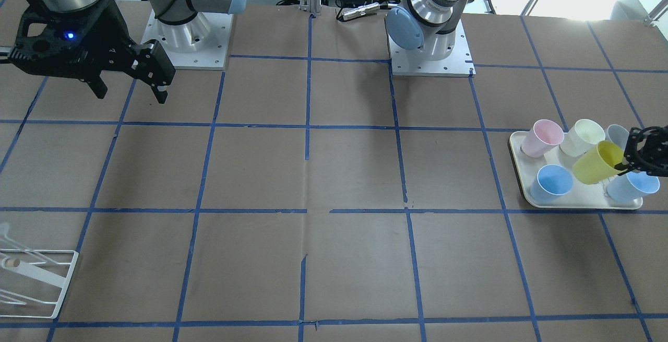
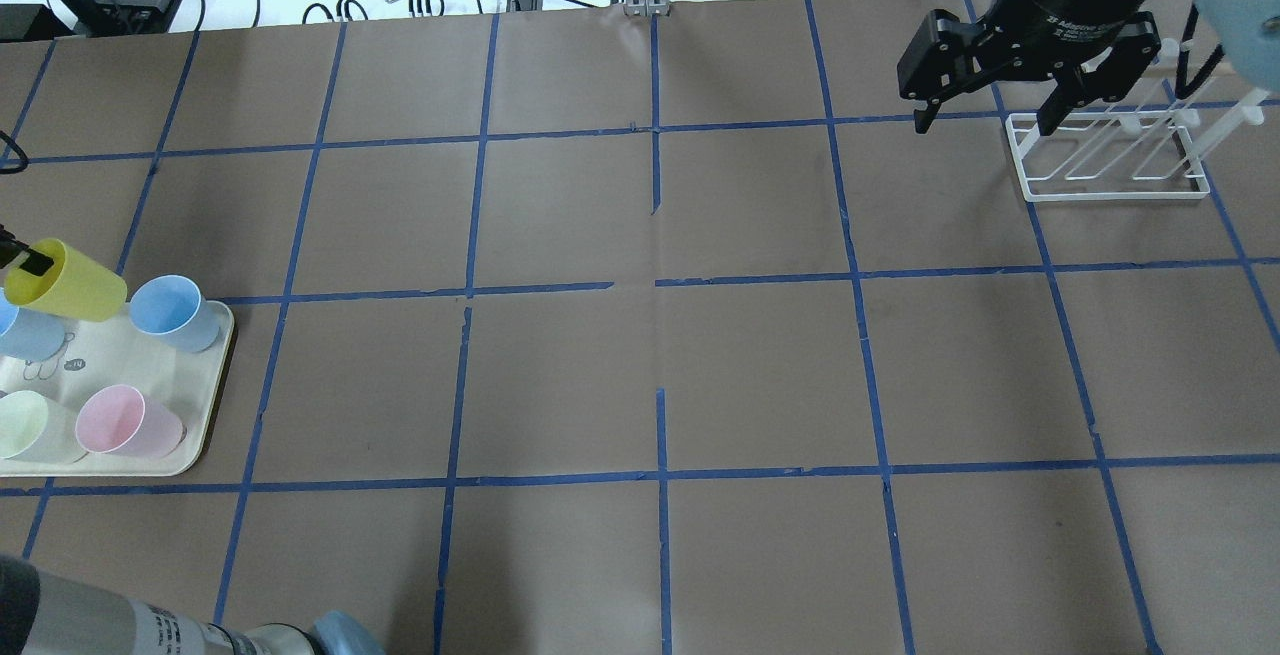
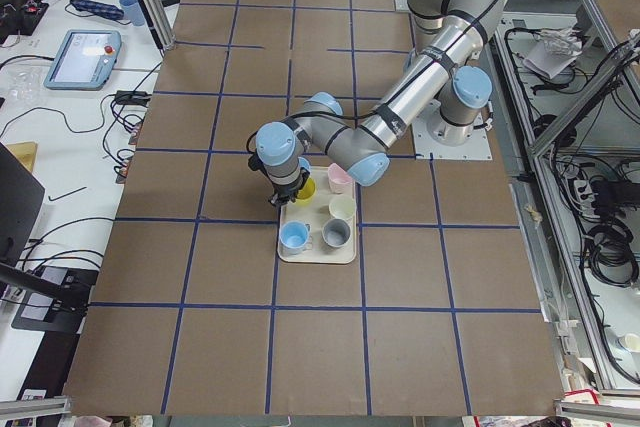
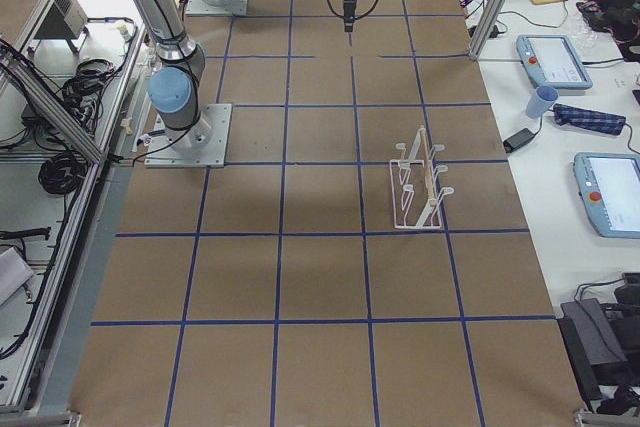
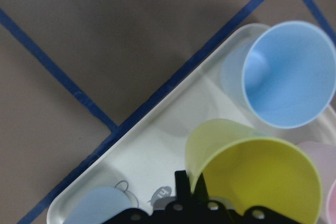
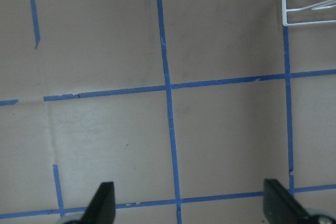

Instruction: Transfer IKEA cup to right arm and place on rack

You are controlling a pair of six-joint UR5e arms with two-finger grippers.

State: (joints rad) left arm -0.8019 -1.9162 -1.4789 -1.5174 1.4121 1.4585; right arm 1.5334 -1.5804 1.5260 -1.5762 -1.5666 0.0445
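Observation:
The yellow IKEA cup [image 1: 595, 164] is tilted on its side above the cream tray [image 1: 574, 202], clear of its floor. My left gripper [image 1: 623, 164] is shut on the cup's rim. In the overhead view the cup [image 2: 72, 283] and gripper [image 2: 28, 261] are at the far left edge. The left wrist view shows the cup's open mouth [image 5: 262, 182] with a black finger [image 5: 182, 186] on its rim. My right gripper [image 1: 130, 90] is open and empty, hovering high; overhead it [image 2: 985, 123] hangs just left of the white wire rack [image 2: 1110, 163]. The rack's corner shows in the right wrist view [image 6: 310, 3].
The tray holds a pink cup [image 1: 543, 138], a pale cream cup [image 1: 582, 137], two blue cups [image 1: 552, 183] [image 1: 632, 188] and a greyish one [image 1: 617, 134]. Brown table [image 2: 660, 355] with a blue tape grid lies between tray and rack. The arm bases [image 1: 430, 44] stand at the robot's edge.

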